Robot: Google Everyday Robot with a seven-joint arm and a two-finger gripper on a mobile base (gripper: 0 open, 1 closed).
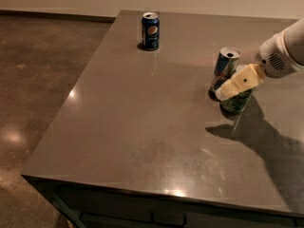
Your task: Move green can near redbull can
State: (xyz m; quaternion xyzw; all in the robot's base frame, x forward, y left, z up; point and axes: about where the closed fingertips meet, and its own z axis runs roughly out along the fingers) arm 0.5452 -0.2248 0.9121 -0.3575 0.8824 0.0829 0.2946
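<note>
The green can (235, 102) stands on the grey table (142, 127) at the right, close in front of and slightly right of the slim silver and blue redbull can (227, 63). The two cans are almost touching. My gripper (239, 83), cream coloured on a white arm, reaches in from the right and sits over the green can's upper part, hiding its top. Only the can's lower green body shows below the gripper.
A dark blue Pepsi can (150, 31) stands at the table's far left side. The table's left edge and front edge drop to a polished concrete floor (33, 80). The arm's shadow falls on the table at the right front.
</note>
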